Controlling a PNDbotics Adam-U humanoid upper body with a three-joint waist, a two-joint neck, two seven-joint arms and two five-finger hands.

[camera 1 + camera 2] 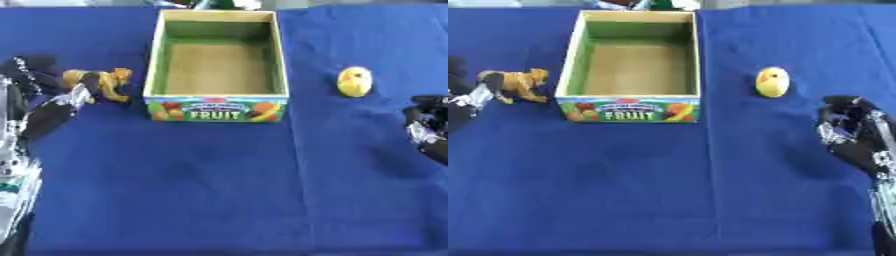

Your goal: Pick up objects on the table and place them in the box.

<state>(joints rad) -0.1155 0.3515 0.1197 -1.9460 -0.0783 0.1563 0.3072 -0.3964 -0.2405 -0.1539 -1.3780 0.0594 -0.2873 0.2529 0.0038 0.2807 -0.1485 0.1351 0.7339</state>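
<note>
A blue cloth (pixel 219 190) covers the table. At its far middle stands the box (pixel 632 110), green inside, with "FRUIT" and painted fruit on its near wall. The left hand (pixel 52 107) reaches in at the left edge, its fingers beside the lion (pixel 514 84), a tan toy with a golden mane just left of the box; they do not pinch it. The right hand (pixel 850 131) hangs curled at the right edge, holding nothing. The chick (pixel 773 82), yellow and egg-shaped, sits right of the box.

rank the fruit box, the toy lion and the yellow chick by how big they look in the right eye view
1. fruit box, by far the largest
2. toy lion
3. yellow chick, a little smaller than the lion
</note>
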